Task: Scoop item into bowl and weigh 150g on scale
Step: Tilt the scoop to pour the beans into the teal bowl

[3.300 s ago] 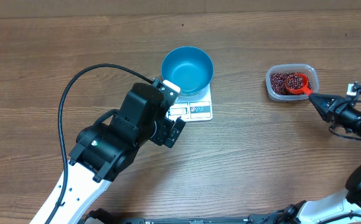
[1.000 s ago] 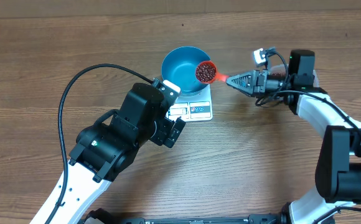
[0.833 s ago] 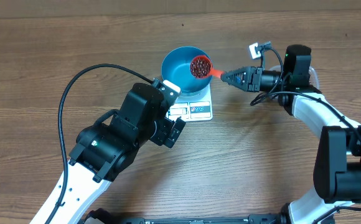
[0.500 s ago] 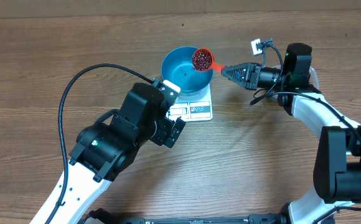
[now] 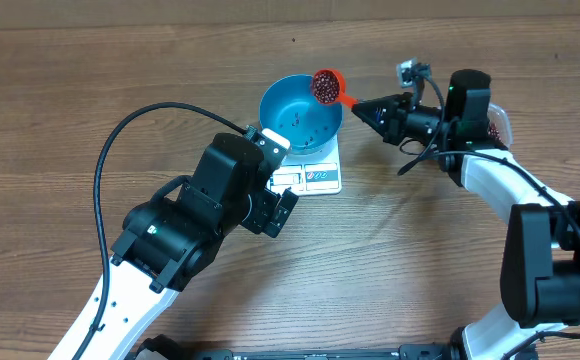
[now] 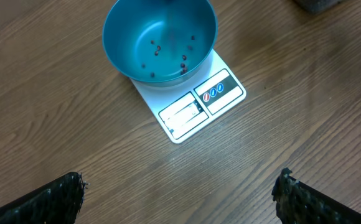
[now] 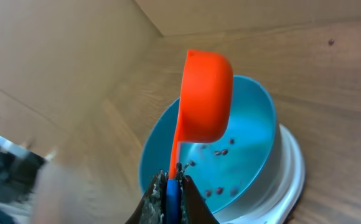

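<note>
the right tool (image 5: 363, 104) grips the scoop (image 7: 206, 93); the left tool (image 6: 179, 186) is open, empty. tipped at the bowl (image 5: 282, 105) rim, beans (image 5: 323, 86) may overshoot.

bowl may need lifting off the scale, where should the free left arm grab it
Probably the blue bowl by its rim, on the side away from the scoop, from above with jaws straddling the wall: it is round, deep and open-topped.

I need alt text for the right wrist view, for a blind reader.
The shut right gripper holds an orange scoop by its handle over the blue bowl's rim. A few dark beans lie in the bowl, which sits on the white scale on a wooden table.
</note>
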Controlling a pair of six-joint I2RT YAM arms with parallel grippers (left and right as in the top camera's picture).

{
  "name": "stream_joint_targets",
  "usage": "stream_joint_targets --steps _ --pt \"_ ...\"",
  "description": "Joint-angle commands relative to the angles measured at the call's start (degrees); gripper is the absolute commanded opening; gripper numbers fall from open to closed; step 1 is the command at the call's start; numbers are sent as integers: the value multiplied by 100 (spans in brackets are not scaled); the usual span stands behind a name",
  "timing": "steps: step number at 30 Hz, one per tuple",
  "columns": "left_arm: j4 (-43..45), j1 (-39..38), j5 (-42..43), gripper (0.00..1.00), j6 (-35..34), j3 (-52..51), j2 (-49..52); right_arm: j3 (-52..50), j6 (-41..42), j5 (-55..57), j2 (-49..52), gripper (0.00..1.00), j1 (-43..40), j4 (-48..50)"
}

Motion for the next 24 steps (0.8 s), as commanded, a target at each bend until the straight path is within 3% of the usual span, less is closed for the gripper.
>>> stream_joint_targets --steps 1,5,24 --pt "22 26 74 100 85 -20 22 44 -654 492 11 4 131 59" --pt "22 26 74 100 85 -20 22 44 -1093 584 11 4 195 57" --pt "22 26 74 100 87 -20 22 44 -4658 579 11 4 203 61"
